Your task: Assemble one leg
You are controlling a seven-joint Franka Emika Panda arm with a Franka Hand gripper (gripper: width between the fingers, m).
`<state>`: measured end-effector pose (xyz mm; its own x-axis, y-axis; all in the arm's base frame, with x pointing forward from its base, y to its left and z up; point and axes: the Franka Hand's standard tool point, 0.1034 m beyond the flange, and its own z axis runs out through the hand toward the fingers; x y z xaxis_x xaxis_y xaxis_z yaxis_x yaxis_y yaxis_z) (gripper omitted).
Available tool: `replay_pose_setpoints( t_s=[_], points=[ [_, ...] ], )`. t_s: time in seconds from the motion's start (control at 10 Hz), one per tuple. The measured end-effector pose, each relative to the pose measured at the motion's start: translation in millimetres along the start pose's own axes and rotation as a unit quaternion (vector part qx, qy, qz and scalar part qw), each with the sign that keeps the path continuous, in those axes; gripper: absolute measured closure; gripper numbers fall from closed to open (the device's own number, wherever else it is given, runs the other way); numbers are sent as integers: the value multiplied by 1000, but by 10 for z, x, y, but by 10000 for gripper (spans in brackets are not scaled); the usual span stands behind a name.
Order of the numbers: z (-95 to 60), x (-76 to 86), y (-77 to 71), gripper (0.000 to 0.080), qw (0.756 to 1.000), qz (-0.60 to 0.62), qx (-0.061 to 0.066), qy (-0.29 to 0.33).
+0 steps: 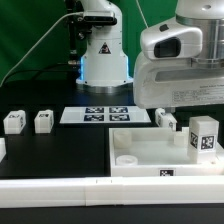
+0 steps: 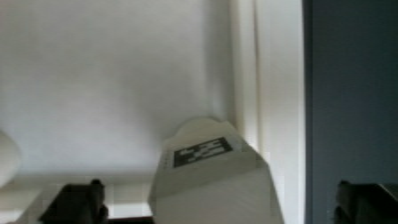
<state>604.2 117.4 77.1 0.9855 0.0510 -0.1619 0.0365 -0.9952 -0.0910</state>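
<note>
In the wrist view a white leg (image 2: 214,170) with a tag on its face stands between my gripper's (image 2: 217,205) dark fingertips (image 2: 71,202), with a gap on each side. The gripper is open. The leg is over the white tray floor (image 2: 107,90), close to its rim. In the exterior view the arm's white hand (image 1: 185,75) hangs over the tray's (image 1: 140,150) right part, above two legs: one upright on the tray (image 1: 205,137) and one at its back edge (image 1: 167,120). The upright one is between the fingers.
Two more legs (image 1: 12,122) (image 1: 43,121) stand on the black table at the exterior view's left. The marker board (image 1: 105,115) lies behind the tray, before the arm's base (image 1: 103,55). A long white border bar (image 1: 90,190) runs along the front.
</note>
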Motion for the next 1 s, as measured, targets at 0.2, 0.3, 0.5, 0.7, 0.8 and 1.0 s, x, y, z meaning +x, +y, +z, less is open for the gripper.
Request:
replay_pose_setpoints(
  t_s=[0.2,0.3,0.5,0.7,0.8,1.0],
  points=[
    [-1,2,10,150,995,-103,-1,0],
    [-2,7,9,150,992,-126,-1,2],
    [-2,7,8,278,992,-123,0,2],
    [-2,7,8,417,992,-123,0,2],
    [-9,10,10,505,992,-123,0,2],
    [-10,10,11,505,994,-112,0,2]
  ],
)
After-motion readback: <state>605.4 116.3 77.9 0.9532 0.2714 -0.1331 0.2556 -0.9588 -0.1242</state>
